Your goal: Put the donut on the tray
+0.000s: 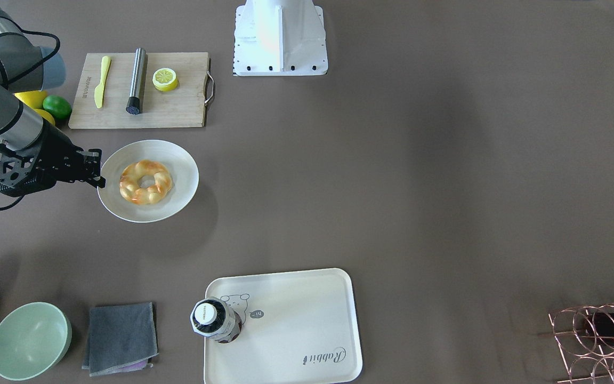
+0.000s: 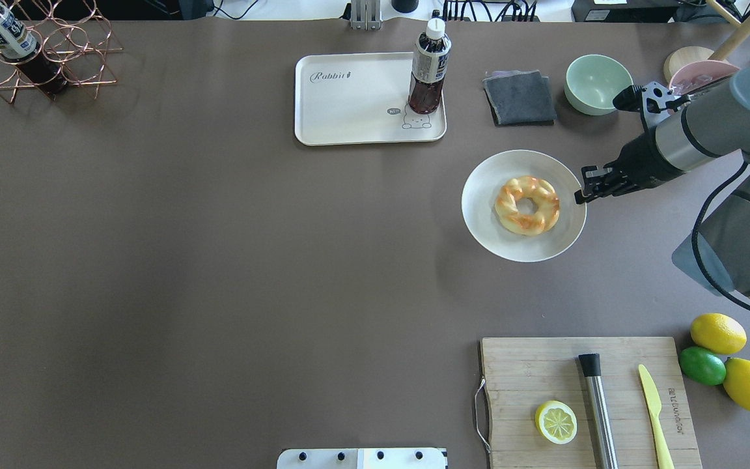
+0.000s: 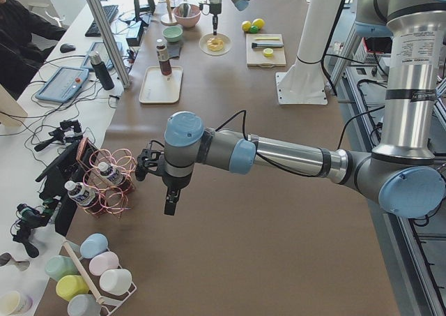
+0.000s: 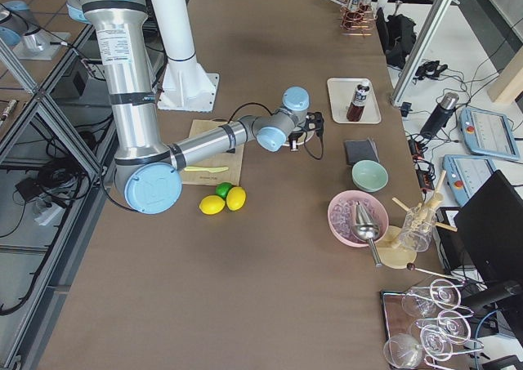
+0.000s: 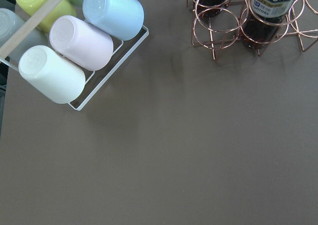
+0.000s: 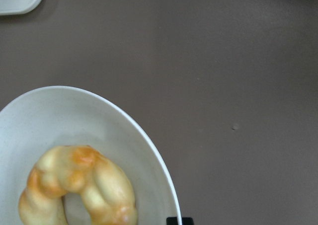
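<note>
The donut (image 1: 146, 182), a braided yellow ring with orange-browned patches, lies on a round off-white plate (image 1: 179, 160). It also shows in the overhead view (image 2: 527, 204) and the right wrist view (image 6: 79, 190). My right gripper (image 1: 100, 182) hangs at the plate's rim, beside the donut and apart from it; its fingers look shut on the rim. The cream-white "Rabbit" tray (image 1: 296, 320) lies apart from the plate, with a dark drink bottle (image 1: 212, 320) standing on one corner. My left gripper (image 3: 171, 206) hovers far off near a wire bottle rack; it is empty, but I cannot tell whether it is open or shut.
A wooden cutting board (image 2: 544, 365) carries a lemon half (image 2: 556, 421), a steel cylinder and a yellow knife. Lemons and a lime (image 2: 702, 365) lie beside it. A green bowl (image 2: 597, 83) and a grey cloth (image 2: 519, 96) are near the tray. A copper bottle rack (image 2: 36, 52) stands far off.
</note>
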`<state>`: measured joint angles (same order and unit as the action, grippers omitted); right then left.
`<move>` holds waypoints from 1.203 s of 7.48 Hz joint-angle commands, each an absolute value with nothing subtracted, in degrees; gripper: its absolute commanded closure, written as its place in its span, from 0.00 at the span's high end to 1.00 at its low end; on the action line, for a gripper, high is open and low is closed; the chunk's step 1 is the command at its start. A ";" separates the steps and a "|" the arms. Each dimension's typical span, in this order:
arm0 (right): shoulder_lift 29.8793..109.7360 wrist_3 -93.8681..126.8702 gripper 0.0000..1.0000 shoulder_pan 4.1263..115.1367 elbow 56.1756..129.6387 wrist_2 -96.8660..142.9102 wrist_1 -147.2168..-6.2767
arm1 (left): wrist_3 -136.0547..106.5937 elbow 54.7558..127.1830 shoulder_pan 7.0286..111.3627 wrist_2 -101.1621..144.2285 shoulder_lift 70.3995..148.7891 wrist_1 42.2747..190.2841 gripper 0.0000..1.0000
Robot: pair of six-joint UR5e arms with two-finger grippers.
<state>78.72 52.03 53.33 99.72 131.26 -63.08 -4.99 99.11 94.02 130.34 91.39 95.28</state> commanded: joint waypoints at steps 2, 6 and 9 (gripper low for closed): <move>66.57 61.30 0.00 51.62 100.11 133.42 -68.02 | -4.83 98.09 91.33 130.60 92.55 95.97 0.98; 57.06 70.13 0.00 42.81 99.93 123.85 -71.08 | -4.84 93.16 88.07 131.04 95.19 99.92 0.98; 52.14 74.86 0.00 37.46 100.19 118.58 -73.56 | -5.01 94.04 87.98 132.00 93.51 105.38 0.98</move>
